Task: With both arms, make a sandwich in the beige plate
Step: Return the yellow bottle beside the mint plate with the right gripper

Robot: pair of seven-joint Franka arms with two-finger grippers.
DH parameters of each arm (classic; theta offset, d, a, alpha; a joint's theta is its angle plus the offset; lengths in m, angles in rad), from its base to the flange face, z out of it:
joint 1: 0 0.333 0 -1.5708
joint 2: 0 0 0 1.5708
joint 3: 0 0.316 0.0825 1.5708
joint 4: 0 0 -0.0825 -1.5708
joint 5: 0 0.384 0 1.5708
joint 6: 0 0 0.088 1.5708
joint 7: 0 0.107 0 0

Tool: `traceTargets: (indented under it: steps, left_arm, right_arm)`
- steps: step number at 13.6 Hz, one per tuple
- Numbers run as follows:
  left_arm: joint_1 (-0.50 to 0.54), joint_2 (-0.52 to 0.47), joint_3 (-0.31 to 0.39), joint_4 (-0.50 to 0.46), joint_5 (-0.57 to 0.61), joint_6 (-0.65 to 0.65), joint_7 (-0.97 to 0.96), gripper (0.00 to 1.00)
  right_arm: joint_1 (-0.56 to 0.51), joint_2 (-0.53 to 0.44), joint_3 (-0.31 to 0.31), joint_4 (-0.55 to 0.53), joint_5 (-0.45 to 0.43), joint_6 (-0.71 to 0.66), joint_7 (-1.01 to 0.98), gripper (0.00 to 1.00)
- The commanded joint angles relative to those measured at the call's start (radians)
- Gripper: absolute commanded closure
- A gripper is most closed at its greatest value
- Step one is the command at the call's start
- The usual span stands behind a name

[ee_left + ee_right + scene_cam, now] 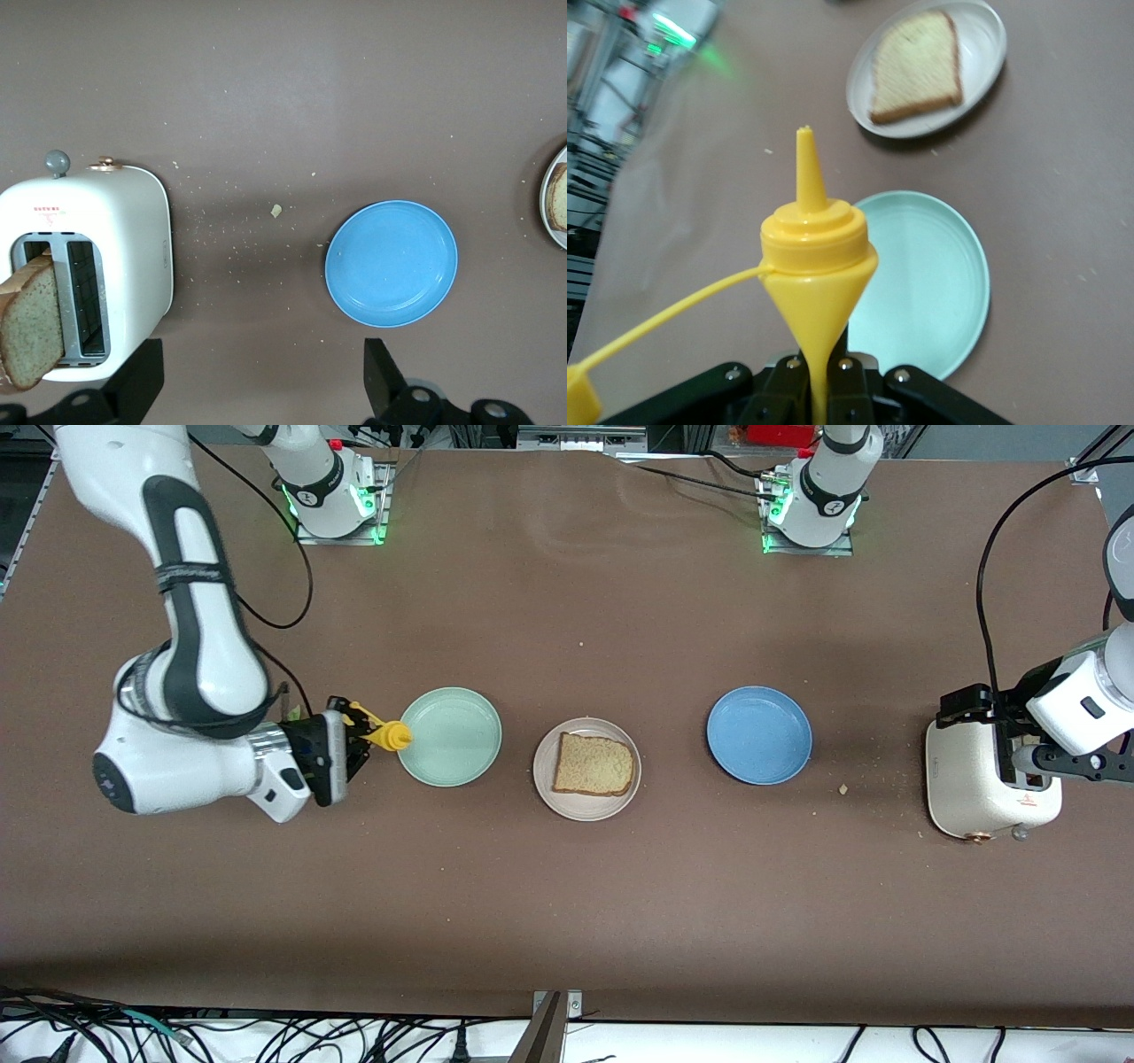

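Left gripper [257, 376] hangs wide open; right gripper [354, 740] fingers clamped.

Two robot arms at a brown table with three plates.
A square slice of brown bread [593, 764] lies on the round beige plate [546, 788], between a mint-green plate [450, 736] and a blue plate [759, 734].

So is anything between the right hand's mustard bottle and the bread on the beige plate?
Only the mint plate, empty and flat, lies on the table between them. The right hand holds the yellow bottle at that plate's rim, above it, so nothing visible blocks the way to the bread on the beige plate.
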Motion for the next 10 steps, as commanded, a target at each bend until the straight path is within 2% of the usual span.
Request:
traceTargets:
  steps: [1, 4, 10]
  left_arm:
    - [0.0, -0.004, -0.005, -0.002, 0.018, 0.002, -0.012, 0.01]
    - [0.0, -0.004, -0.005, -0.002, 0.018, 0.002, -0.012, 0.01]
    - [0.0, -0.004, -0.005, -0.004, 0.018, 0.002, -0.012, 0.01]
  right_arm:
    - [-0.067, 0.017, 0.021, -0.052, 0.054, -0.104, -0.235, 1.0]
    - [-0.119, 0.03, 0.019, -0.065, 0.071, -0.101, -0.477, 1.0]
    - [-0.253, 0.152, 0.022, -0.146, 0.279, -0.13, -0.892, 1.0]
